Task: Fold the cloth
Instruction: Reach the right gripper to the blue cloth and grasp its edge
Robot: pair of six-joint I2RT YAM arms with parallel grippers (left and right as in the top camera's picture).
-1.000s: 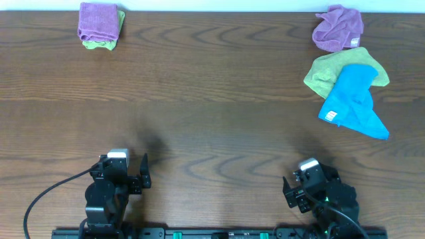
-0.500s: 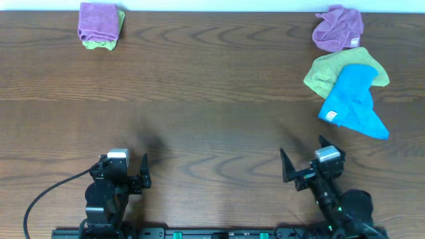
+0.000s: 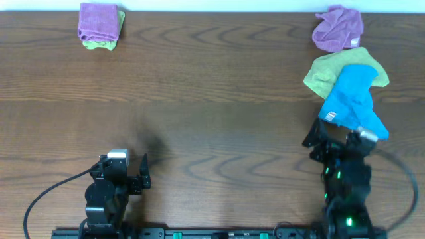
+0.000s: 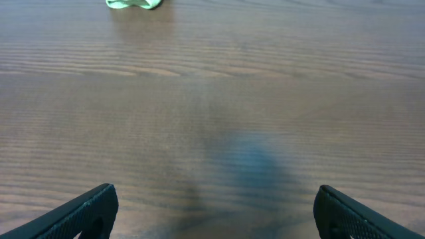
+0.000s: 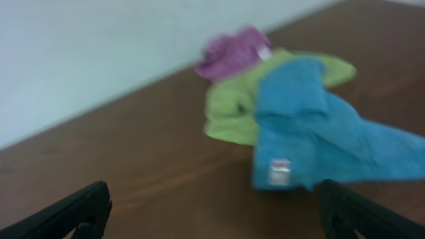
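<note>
The sky-blue cloth (image 3: pixel 352 98) lies crumpled at the right of the table, its white label (image 3: pixel 332 117) at the near-left corner, overlapping a lime-green cloth (image 3: pixel 325 72). In the right wrist view the cloth (image 5: pixel 319 136) lies just ahead and to the right, blurred. My right gripper (image 3: pixel 327 136) is open and empty, just in front of the cloth's near edge; its fingers show in the right wrist view (image 5: pixel 219 212). My left gripper (image 3: pixel 136 171) is open and empty at the near left, over bare wood (image 4: pixel 212 212).
A crumpled purple cloth (image 3: pixel 339 28) lies at the far right behind the green one. A folded purple cloth on a green one (image 3: pixel 99 25) sits at the far left; its green edge shows in the left wrist view (image 4: pixel 133 4). A pale wall runs behind the table.
My right arm has swung forward and to the right, from the near edge up to the blue cloth's near side. The left arm and the cloths have not moved.
</note>
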